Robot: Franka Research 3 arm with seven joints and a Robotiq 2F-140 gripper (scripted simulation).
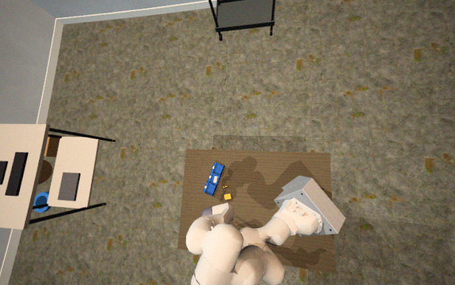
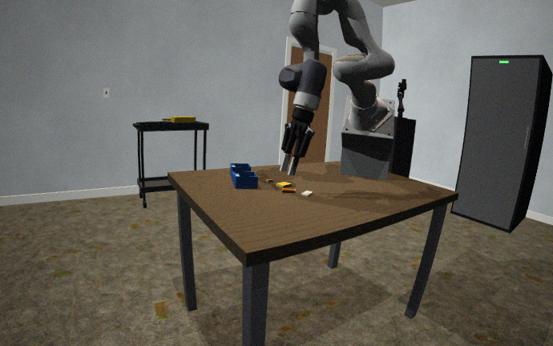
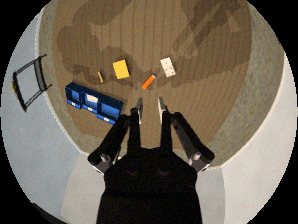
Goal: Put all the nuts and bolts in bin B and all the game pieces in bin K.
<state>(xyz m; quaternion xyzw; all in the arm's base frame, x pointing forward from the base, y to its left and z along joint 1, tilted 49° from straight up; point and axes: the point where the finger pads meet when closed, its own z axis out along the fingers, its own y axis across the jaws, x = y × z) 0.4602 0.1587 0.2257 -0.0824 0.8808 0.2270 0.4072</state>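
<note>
A row of three joined blue bins point(image 1: 210, 188) point(image 2: 246, 181) point(image 3: 111, 108) stands on the table; its letters are too small to read. A pale flat piece point(image 1: 215, 179) point(image 3: 92, 98) lies in the middle bin. A small brass-coloured, bolt-like thing point(image 1: 225, 187) point(image 2: 268, 180) point(image 3: 100, 76) lies beside the bins. A white tile with dark dots point(image 2: 306, 193) point(image 3: 168, 67) lies flat beyond an orange cylinder point(image 2: 288, 190) point(image 3: 148, 82). The arm hides both in the top view. My gripper point(image 2: 288, 166) point(image 3: 150, 102) is partly open and empty, above the table.
A yellow block point(image 1: 227, 196) point(image 2: 283, 184) point(image 3: 120, 69) lies between the brass-coloured thing and the orange cylinder. The arm's grey base point(image 1: 327, 204) point(image 2: 364, 156) stands at one side of the wooden table point(image 1: 198, 158) point(image 2: 252, 227). A black cart point(image 2: 171, 126) stands beyond the table.
</note>
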